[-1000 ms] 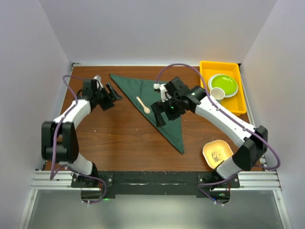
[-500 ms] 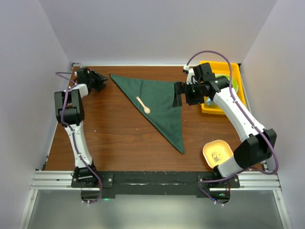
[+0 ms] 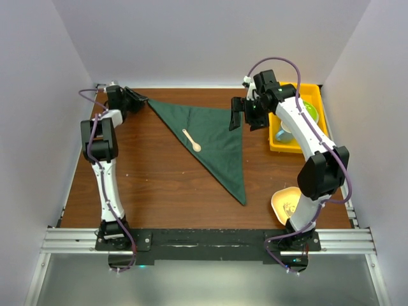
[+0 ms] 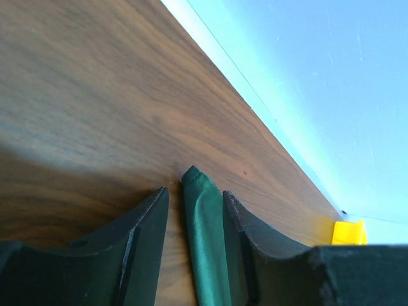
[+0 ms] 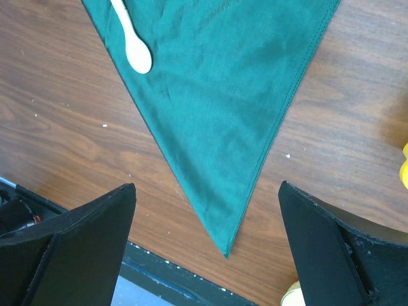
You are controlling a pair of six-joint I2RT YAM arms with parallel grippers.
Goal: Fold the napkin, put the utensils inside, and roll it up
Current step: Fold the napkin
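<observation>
Status: napkin point(image 3: 217, 143) is laid flat on the surface point(image 3: 159, 185), folded to a triangle. The far edge runs left-right, and the third tip points toward the near edge. The spoon point(image 3: 192, 140) rests on the cloth just inside the slanted left edge, approx. parallel to it, with its bowl toward the near-right.

Left gripper point(image 3: 136, 101): positioned at the far-left tip. In the wrist view, the tip point(image 4: 205, 255) is seen between the fingers point(image 4: 143, 248). The jaws stand part-open astride it. One finger appears to touch the cloth, while a sliver of surface shows at the other. A firm hold is not confirmed.

Right gripper point(image 3: 240, 116): positioned over the far-right corner, jaws spread wide, nothing held. No contact w/ the cloth. Its wrist view looks down the napkin point(image 5: 223, 95) toward the near tip, with the spoon point(image 5: 131, 38) off to the left.

Key relation: the far edge spans gripper to gripper, one corner per arm, so each arm is nearest its own corner. The spoon lies between the arms, nearer the near side.

Assessment: fold done, spoon placed, rolling not begun. The next move is judged to need both far corners pinched, the right one included.
</observation>
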